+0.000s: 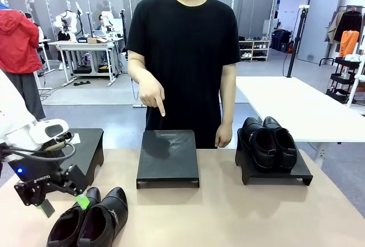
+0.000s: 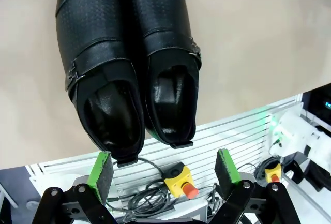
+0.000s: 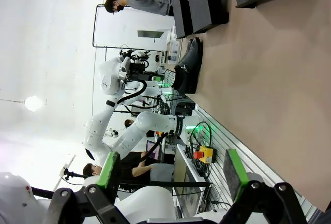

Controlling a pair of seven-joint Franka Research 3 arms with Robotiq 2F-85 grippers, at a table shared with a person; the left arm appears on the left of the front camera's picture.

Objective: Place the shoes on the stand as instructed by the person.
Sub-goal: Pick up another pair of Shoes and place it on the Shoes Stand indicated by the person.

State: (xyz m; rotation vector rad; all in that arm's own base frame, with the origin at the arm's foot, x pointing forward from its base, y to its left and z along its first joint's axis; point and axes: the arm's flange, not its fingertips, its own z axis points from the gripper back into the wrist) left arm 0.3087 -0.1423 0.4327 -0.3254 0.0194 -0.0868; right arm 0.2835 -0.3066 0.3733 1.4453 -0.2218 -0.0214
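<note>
- Done: plain pair sits on the right stand, far right.
- Left to do: buckle pair lies on the table, near left, not yet lifted.
- The left end effector hovers at the heels, released and empty.
- The right end effector is released, holding nothing.
- The person's hand points down at the bare middle stand, the likely destination. Grasp, carry and placement remain.
</note>
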